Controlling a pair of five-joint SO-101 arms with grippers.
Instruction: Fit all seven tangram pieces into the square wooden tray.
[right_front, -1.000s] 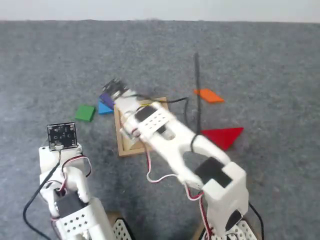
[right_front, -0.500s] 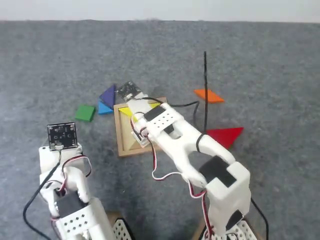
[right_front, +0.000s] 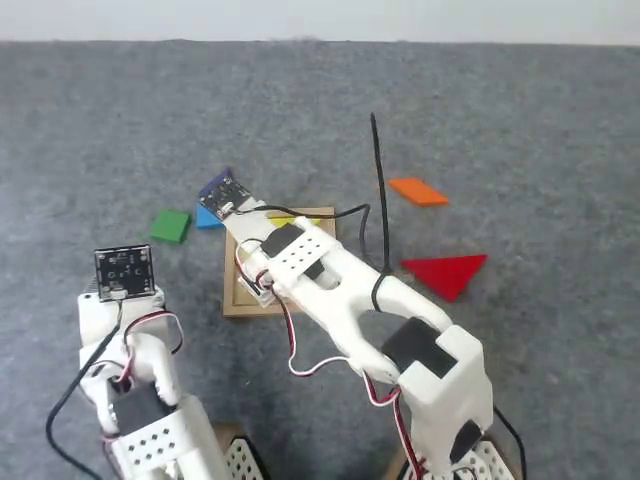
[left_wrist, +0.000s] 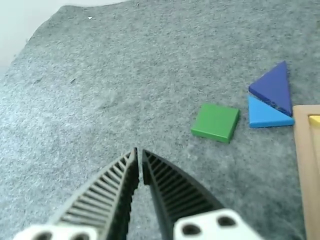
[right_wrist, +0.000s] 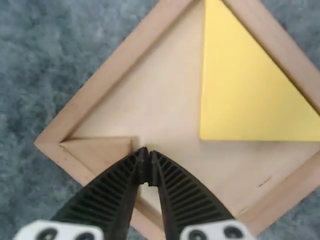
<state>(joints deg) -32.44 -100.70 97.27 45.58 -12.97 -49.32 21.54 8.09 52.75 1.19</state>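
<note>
1. Left arm (right_front: 130, 370): stands at the near left of the grey mat (right_front: 520, 130), well apart from the tray. The left gripper (left_wrist: 139, 155) hangs above bare mat. Its fingers are drawn together with only a thin slit between the tips, and nothing is held.
2. Right arm (right_front: 340, 290): extends from the near right, angled far-left, and covers much of the tray in the high view. The right gripper (right_wrist: 145, 154) points down into the tray. Its fingers are pressed together. No piece shows between them.
3. Tray (right_wrist: 107, 79): lies on the mat at centre, flat. Two pieces lie inside:
   - a wood-coloured triangle (right_wrist: 97, 150) set in one corner, with one of its points right at the right gripper's tips;
   - a yellow triangle (right_wrist: 242, 95) flat against the far rim.
4. Red triangle (right_front: 447, 272): on the mat, right of the tray, apart from it.
5. Green square (right_front: 170, 225): on the mat, left of the tray.
6. Blue triangle (left_wrist: 267, 114): between the green square and the tray's far-left corner, just beside the rim.
7. Purple triangle (left_wrist: 274, 86): touches the far side of the blue triangle.
8. Orange parallelogram (right_front: 418, 191): far right of the tray, beyond the red triangle, well apart from both.
</note>
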